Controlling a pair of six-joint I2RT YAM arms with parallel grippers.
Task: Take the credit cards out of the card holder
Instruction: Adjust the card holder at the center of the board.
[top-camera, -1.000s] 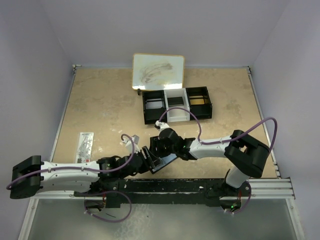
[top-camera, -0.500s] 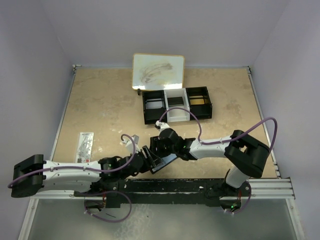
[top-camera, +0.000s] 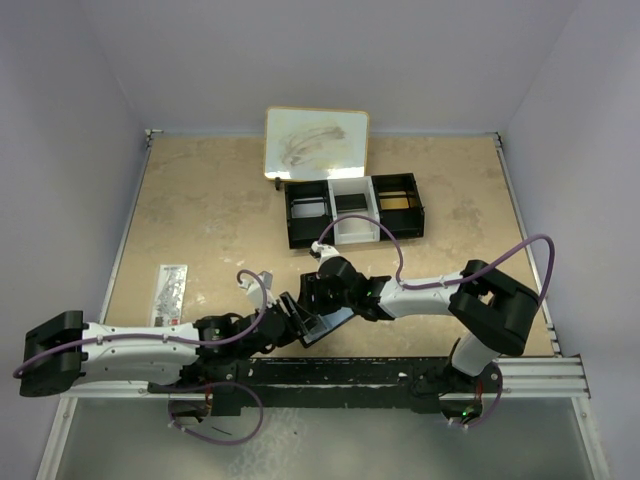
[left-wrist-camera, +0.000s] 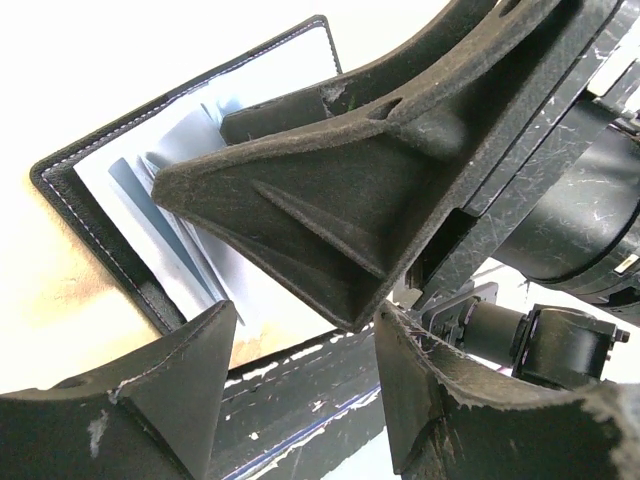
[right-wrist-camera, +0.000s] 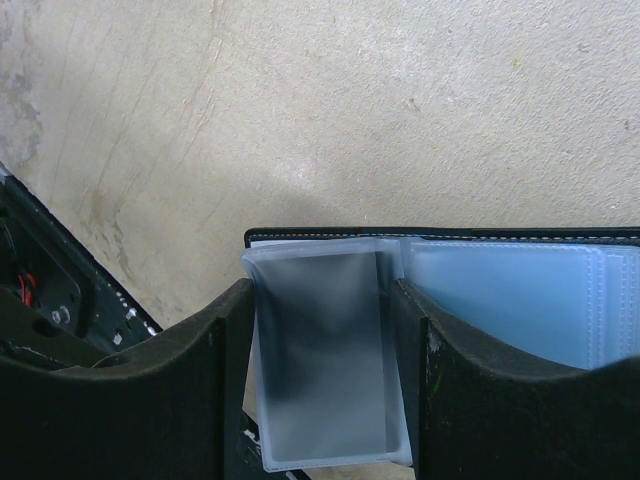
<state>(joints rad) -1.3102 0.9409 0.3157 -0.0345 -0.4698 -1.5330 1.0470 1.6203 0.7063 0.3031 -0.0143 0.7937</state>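
Tabletop (top-camera: 200, 200) beige, walls (top-camera: 300, 60) lilac; left pincer (left-wrist-camera: 305, 325) apart, right pincer (right-wrist-camera: 322, 300) closed at card holder (right-wrist-camera: 500, 300).

White arm links (top-camera: 130, 345), black joints, looping purple cables (top-camera: 530, 250), and scuffed matte-black hand fingers (left-wrist-camera: 150, 400).

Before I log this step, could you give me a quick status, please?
Left end effector open, right end effector closed on a clear sleeve's sides. Card holder open, near table front edge. Arms crowded nose to nose.

Soft light; card holder (left-wrist-camera: 120, 200) clearly visible
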